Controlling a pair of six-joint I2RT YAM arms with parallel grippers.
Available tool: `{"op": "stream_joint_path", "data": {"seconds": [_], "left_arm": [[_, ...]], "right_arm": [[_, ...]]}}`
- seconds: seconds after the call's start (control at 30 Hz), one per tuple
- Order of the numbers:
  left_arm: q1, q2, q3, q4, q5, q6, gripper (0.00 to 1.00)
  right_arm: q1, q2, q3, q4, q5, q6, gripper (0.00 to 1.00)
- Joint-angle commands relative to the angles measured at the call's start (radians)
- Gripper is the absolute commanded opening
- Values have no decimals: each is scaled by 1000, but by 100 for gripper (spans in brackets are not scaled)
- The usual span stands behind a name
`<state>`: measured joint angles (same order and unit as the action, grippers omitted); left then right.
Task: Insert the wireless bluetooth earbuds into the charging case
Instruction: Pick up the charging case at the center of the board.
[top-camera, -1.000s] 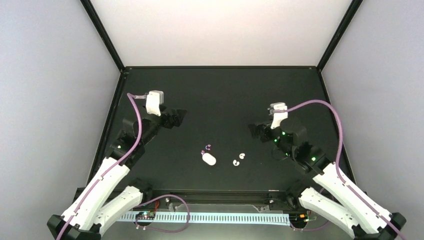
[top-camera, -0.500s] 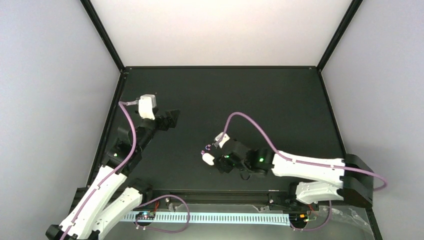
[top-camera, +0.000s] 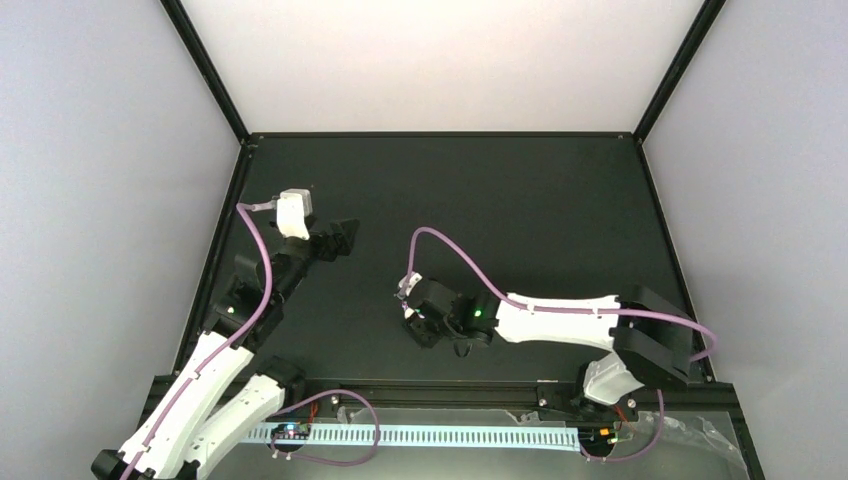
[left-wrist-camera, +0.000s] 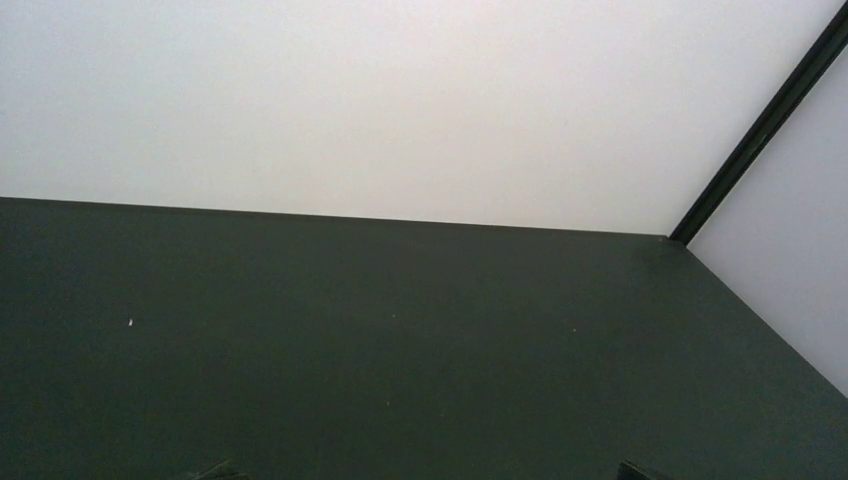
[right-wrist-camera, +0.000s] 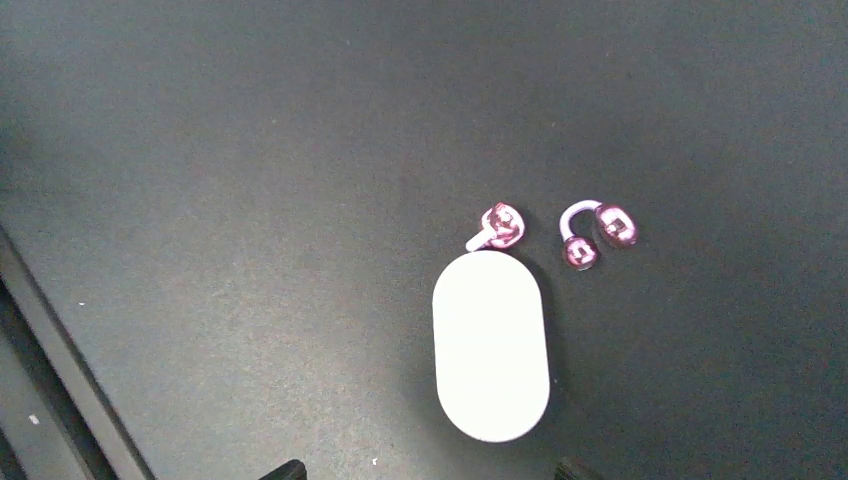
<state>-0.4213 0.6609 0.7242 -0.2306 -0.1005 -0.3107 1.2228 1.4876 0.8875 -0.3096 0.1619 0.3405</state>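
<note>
Right pincer (right-wrist-camera: 430, 470) released, tips spread wider than the charging case (right-wrist-camera: 491, 345) just ahead of them. Case shut, flat on tabletop (right-wrist-camera: 200, 200), long axis pointing straight away from the tips. One pink clip (right-wrist-camera: 498, 227) touches the case's far end, second pink clip (right-wrist-camera: 597, 232) just beside. Left pincer (top-camera: 343, 236) released, well apart.

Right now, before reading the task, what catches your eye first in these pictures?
The glossy white charging case, closed, lies on the dark table in the right wrist view. Two shiny pink curled pieces sit beside one rounded end. From above, the right arm stretches across the table's near middle.
</note>
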Motion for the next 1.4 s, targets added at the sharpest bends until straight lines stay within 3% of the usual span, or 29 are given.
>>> {"op": "stream_joint_path", "data": {"seconds": [0.0, 0.57, 1.37], "left_arm": [[-4, -3, 4, 9, 5, 8, 99], [-4, -12, 0, 4, -13, 4, 99], [-2, -1, -1, 7, -13, 7, 99]], "right_arm": [[5, 66, 32, 34, -10, -8, 64], [4, 196, 103, -10, 113, 9, 56], [-19, 279, 95, 24, 57, -16, 46]]}}
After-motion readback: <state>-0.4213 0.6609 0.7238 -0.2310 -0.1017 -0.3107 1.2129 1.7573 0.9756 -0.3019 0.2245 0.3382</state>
